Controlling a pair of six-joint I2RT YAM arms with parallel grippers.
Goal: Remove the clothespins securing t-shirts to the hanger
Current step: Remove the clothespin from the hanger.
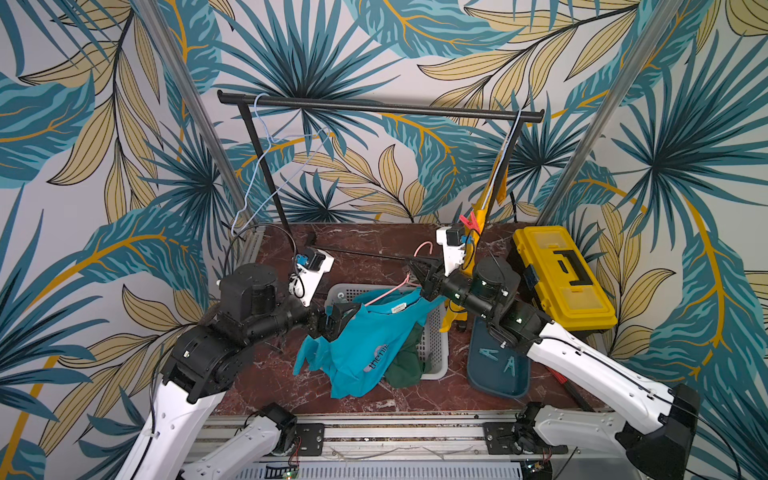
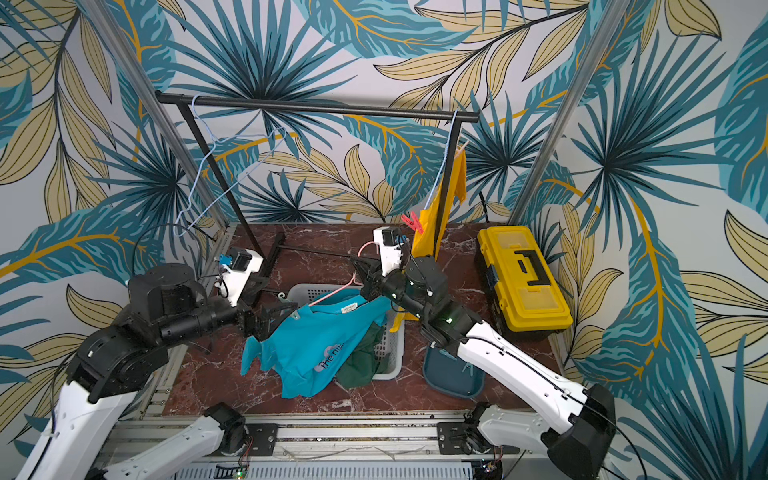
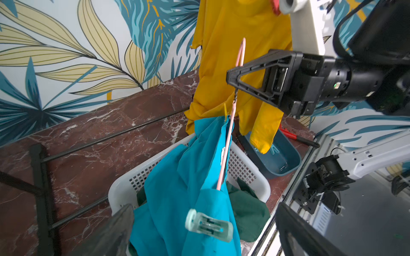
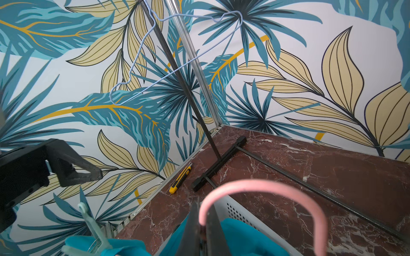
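Left end effector [image 3: 205, 208] stood fully spread, holding nothing. The pale teal clothespin [image 3: 208, 226] sat in the gap between its fingers [image 3: 119, 230], not touched by either, clipped on the shoulder of the turquoise t-shirt [image 1: 357, 353]. Right end effector [image 3: 231, 78] was clamped tight on the neck of the pink hanger [image 3: 228, 141], with the shirt dangling below it, partly over the basket [image 1: 436, 345]. A yellow clothespin [image 3: 225, 109] sat just under the right end effector, at the shirt's other shoulder.

Risks, as I judged them:
- The pin's long axis ran roughly across the gap, from one finger toward the other, so closing would likely press its ends, not squeeze the handles.
- Cloth bunched around the pin could get pinched along with it.
- The hanger was held only by thin wire, so a tug from the left could twist or swing it in the right's grip.
- Once unpinned, the shirt could slide off and miss the basket.

Orientation: in the right wrist view the pin's free end stuck up, away from the cloth. Which end was biting, I couldn't tell for sure.
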